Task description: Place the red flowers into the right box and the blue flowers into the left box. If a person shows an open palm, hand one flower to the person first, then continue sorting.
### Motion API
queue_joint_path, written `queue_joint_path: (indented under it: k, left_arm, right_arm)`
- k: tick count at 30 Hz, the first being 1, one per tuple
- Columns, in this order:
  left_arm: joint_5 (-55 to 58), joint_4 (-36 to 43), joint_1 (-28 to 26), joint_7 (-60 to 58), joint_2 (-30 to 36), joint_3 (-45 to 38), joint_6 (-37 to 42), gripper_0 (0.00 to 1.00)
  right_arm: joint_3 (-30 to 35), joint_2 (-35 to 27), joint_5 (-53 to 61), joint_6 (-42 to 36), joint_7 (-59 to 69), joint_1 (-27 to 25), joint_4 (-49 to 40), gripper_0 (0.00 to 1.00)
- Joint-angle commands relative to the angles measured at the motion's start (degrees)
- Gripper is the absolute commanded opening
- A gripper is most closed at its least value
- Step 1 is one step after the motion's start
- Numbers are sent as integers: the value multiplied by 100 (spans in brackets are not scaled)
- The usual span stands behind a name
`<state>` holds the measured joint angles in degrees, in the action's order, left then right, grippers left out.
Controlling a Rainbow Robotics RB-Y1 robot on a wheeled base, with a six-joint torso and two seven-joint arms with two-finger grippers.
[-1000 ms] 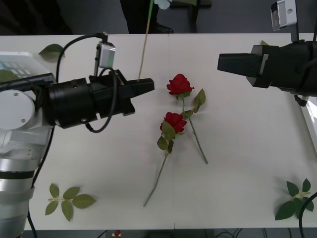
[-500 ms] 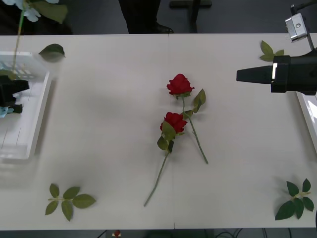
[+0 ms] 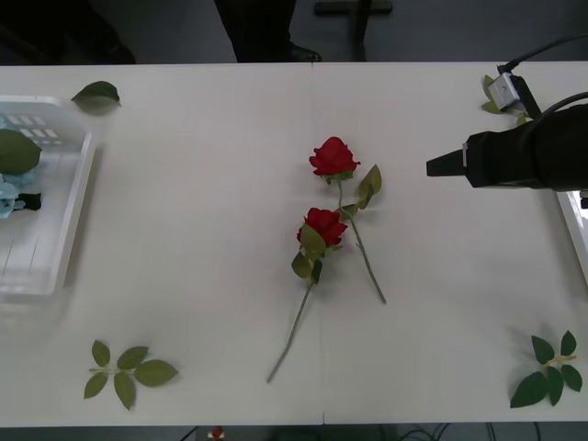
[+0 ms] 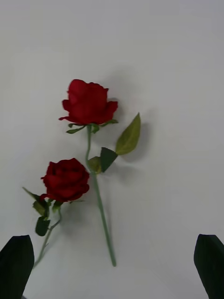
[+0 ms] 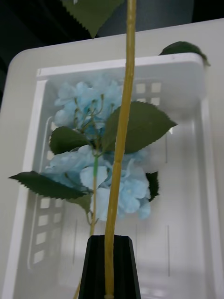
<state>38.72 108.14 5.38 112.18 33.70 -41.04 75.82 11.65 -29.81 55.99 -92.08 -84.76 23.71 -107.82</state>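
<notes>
Two red flowers lie close together at the table's middle, one rose farther away and one rose nearer; both also appear in the right wrist view. My right gripper hovers to their right, open and empty. In the left wrist view my left gripper is shut on the yellow-green stem of a blue flower whose head is out of view. It hangs over the left box, where blue flowers lie. The left box sits at the table's left edge.
Loose leaf sprigs lie at the front left, front right, back left and back right. A strip of the right box's rim shows at the right edge. A person's dark legs stand behind the table.
My left arm swung left out of the front view, carrying the blue flower over the left box. My right gripper shifted slightly nearer to the roses.
</notes>
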Motion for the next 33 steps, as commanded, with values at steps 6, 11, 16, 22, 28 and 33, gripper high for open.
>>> queue_joint_path:
  k: [6,11,16,22,28,33]
  left_arm:
    - [48,-768,-468,138,374,9,-1017,0]
    - [75,-1269,-397,155,392,176,-1316,0]
    - [127,-1788,-371,147,427,510,-1825,0]
    - [145,-2052,-354,138,462,791,-2124,0]
    - [268,-2052,-354,155,462,914,-2080,49]
    - [620,-1911,-362,191,497,826,-1615,83]
  right_arm:
    - [-936,-87,-1275,50,1252,486,-187,100]
    - [-1736,-60,-2013,234,1902,626,-161,100]
    - [-2439,107,-2769,560,2218,776,147,100]
    - [-2967,511,-3419,1078,2236,1013,885,100]
    - [-3371,915,-3982,1482,2306,1329,1703,100]
    - [-3564,1196,-4254,1702,2359,1488,2204,100]
